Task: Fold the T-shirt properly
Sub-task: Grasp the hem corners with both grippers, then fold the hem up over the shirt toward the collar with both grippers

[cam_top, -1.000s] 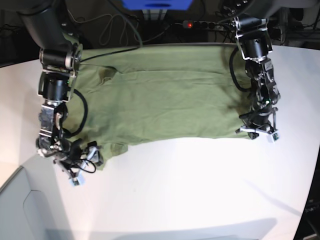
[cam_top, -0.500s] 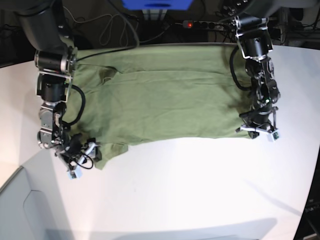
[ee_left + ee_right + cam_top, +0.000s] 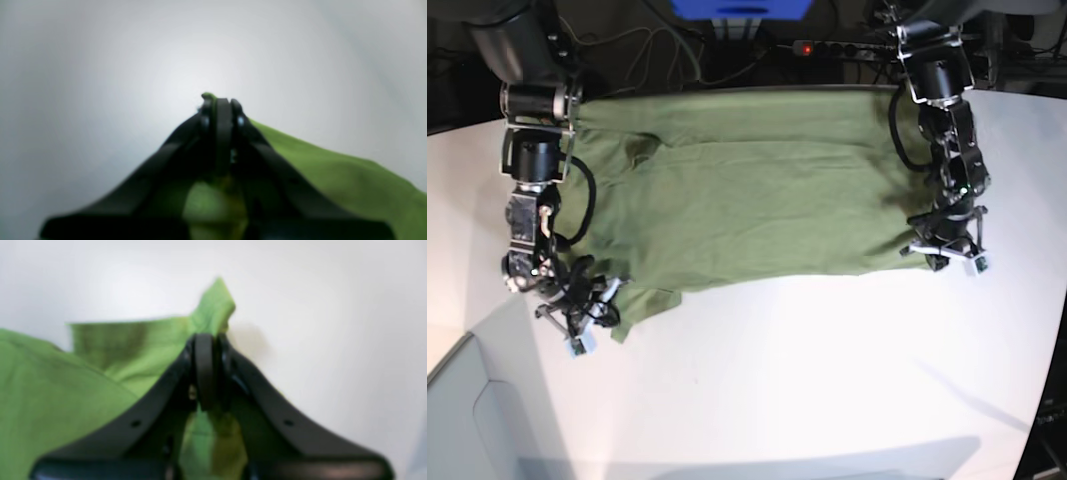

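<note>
The olive-green T-shirt (image 3: 747, 200) lies spread flat across the far half of the white table (image 3: 807, 380). In the base view my right gripper (image 3: 587, 312) is at the shirt's near left corner, shut on a pinch of the cloth. The right wrist view shows the right gripper (image 3: 205, 340) with its jaws together and the T-shirt (image 3: 213, 303) poking out past the tips. My left gripper (image 3: 947, 258) is at the near right corner, shut on the hem. In the left wrist view a small tip of the T-shirt (image 3: 333, 180) shows past the closed left gripper (image 3: 223, 103).
A power strip (image 3: 827, 48) with a red light, cables and a blue object (image 3: 742, 8) lie behind the table's far edge. The table's rounded edge runs along the lower left, with a grey surface (image 3: 467, 420) beyond it.
My right gripper has shut on the shirt's near left corner, and its arm shifted slightly. The left gripper stays shut on the right corner, almost unmoved.
</note>
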